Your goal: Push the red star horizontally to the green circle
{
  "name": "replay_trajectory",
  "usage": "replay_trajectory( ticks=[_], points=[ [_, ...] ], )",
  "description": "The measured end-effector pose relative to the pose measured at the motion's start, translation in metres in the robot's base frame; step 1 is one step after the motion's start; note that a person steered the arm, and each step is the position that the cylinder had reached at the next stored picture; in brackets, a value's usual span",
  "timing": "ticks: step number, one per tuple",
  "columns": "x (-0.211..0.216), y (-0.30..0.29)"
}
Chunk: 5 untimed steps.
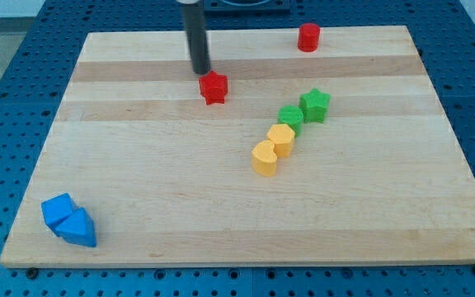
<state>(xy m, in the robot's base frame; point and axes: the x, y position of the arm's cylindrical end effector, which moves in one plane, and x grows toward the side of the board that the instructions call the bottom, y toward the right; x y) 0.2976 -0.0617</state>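
The red star (213, 87) lies on the wooden board in the upper middle of the view. My tip (200, 71) stands just above and left of it, close to touching its upper left edge. The green circle (290, 117) lies to the star's right and a little lower, touching the green star (314, 105) on its upper right and a yellow block on its lower left.
A yellow hexagon-like block (281, 138) and a yellow heart (264, 157) continue the diagonal row below the green circle. A red cylinder (308, 37) stands near the board's top edge. Two blue blocks (68, 220) sit at the lower left corner.
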Motion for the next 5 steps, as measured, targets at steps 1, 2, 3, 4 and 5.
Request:
replay_trajectory(
  ticks=[1, 2, 3, 4, 5],
  points=[
    [0.05, -0.004],
    [0.107, -0.014],
    [0.091, -0.014],
    [0.06, -0.001],
    [0.06, 0.02]
  ],
)
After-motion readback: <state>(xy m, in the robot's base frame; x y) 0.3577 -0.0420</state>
